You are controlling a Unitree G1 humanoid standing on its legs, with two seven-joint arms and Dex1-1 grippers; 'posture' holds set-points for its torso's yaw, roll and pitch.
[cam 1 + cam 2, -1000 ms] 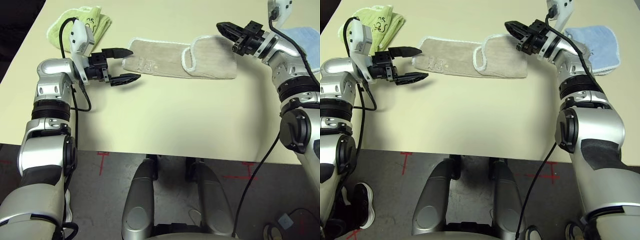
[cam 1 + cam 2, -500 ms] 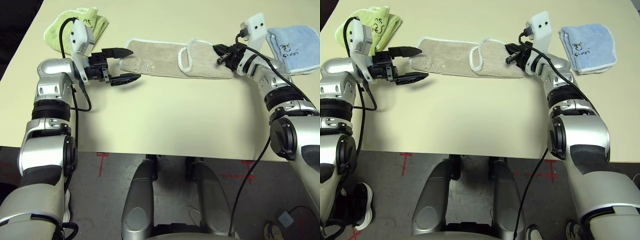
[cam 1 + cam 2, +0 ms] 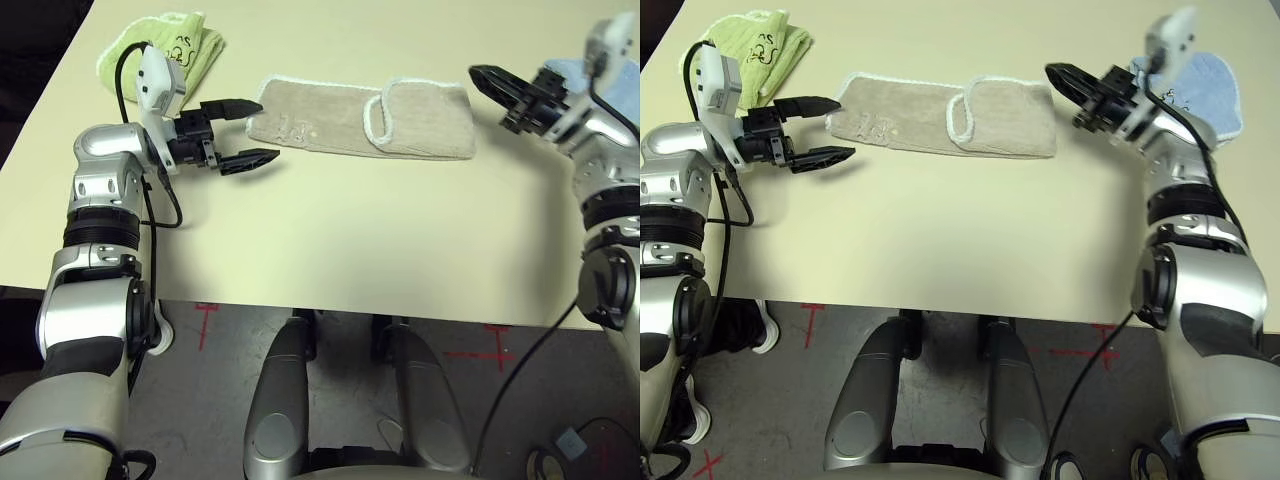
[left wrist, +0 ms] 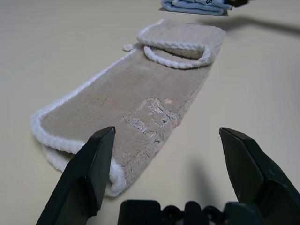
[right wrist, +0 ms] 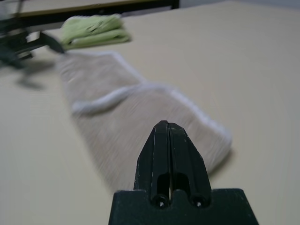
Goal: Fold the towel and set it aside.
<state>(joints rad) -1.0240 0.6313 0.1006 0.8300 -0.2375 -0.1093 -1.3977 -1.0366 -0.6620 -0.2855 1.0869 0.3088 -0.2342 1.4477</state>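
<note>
The beige towel (image 3: 350,122) lies flat on the table as a long strip, its right end folded back over itself with the white edging showing. My left gripper (image 3: 250,130) stands open just off the towel's left end, fingers apart and empty; the wrist view shows that end (image 4: 117,136) between the two fingers (image 4: 89,168). My right gripper (image 3: 492,82) is shut and empty, hovering just right of the towel's folded right end (image 5: 154,122).
A light-green folded towel (image 3: 165,50) lies at the back left, behind my left arm. A light-blue folded towel (image 3: 1200,85) sits at the back right, partly behind my right wrist. Bare table (image 3: 350,240) stretches in front of the beige towel.
My right gripper, shut throughout, dipped to the towel's right end half a second ago and has since lifted off to the right. The left gripper stayed open in place.
</note>
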